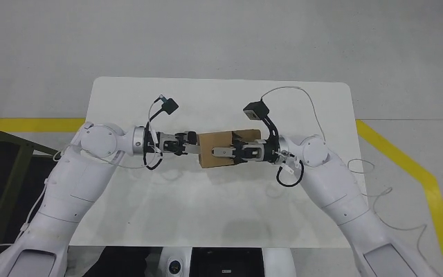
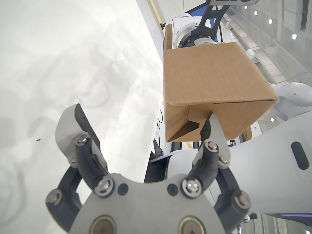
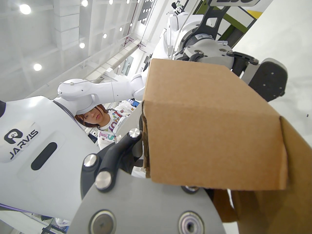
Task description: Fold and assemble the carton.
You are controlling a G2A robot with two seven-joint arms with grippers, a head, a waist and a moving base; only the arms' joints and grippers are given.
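White table on grey floor; carton above its middle.

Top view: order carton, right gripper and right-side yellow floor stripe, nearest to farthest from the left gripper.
1. carton, touching the left gripper.
2. right gripper, clamped on the carton's far half.
3. yellow floor stripe, past the table on the right arm's side.

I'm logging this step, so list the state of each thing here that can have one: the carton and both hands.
carton: squared up into a box shape; the end facing the left hand is not closed, and its inner flaps are partly folded in.
left hand: open, with one fingertip poking into the carton's end flaps.
right hand: shut on the carton, gripping it from the other end.
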